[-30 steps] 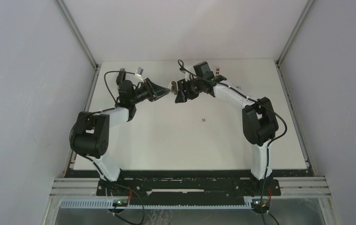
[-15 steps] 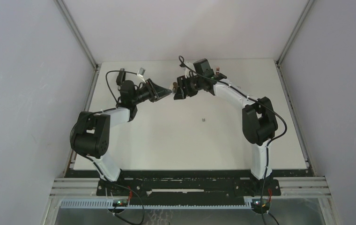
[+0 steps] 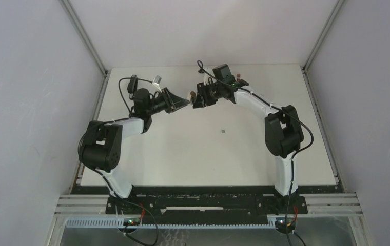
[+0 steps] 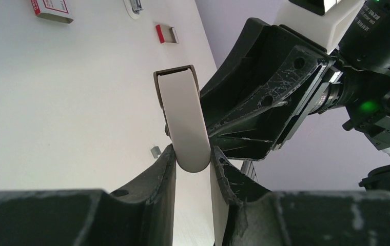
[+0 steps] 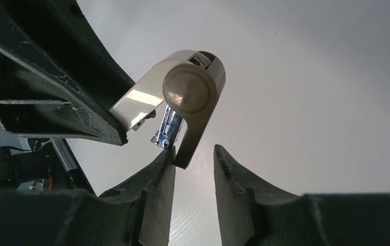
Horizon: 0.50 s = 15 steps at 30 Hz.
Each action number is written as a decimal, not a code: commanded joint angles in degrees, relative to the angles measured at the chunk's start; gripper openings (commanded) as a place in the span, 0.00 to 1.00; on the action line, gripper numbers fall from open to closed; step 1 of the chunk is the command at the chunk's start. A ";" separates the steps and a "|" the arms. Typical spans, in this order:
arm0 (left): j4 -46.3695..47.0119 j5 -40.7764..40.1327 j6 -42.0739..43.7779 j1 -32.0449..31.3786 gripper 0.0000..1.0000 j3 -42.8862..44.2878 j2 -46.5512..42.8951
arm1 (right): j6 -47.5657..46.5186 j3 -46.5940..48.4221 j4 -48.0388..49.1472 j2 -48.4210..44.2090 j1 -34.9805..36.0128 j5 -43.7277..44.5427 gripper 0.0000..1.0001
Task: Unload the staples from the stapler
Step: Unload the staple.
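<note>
White table (image 3: 172, 159), grey walls (image 3: 28, 102) all round. Midair over its far middle, left gripper (image 4: 193, 154) clenched on beige stapler (image 4: 181, 113); right gripper (image 5: 194, 154) jaws apart at its lower arm. Right wrist view only: shiny metal inside, possibly staples (image 5: 166, 128). Left wrist view only: pink-and-white box (image 4: 52, 10) on table.

From above, the stapler (image 3: 189, 97) is only a tan speck between the two arms' ends, too small to show its shape. A tiny grey bit (image 3: 224, 130) on the table cannot be identified. In the left wrist view, the stapler's lower end is buried between the left gripper (image 4: 192, 154) fingers, and a red-and-white box (image 4: 50, 10) is cut by the top edge. In the right wrist view, the left gripper's finger covers the stapler's far part, and what the metal channel (image 5: 166, 128) holds cannot be told.
</note>
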 commanded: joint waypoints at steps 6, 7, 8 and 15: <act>-0.51 1.28 2.56 -1.49 0.00 0.83 0.50 | -0.62 3.74 0.46 1.09 -0.22 -0.26 0.18; -0.79 1.29 2.69 -1.58 0.00 0.93 0.58 | -0.87 3.83 0.37 1.26 -0.15 -0.09 0.17; -1.05 1.37 2.81 -1.61 0.00 1.04 0.66 | -1.23 4.00 0.14 1.28 -0.13 0.30 0.15; -2.04 1.30 3.40 -1.74 0.00 1.25 0.89 | -4.59 4.37 -1.38 1.04 0.90 4.30 0.04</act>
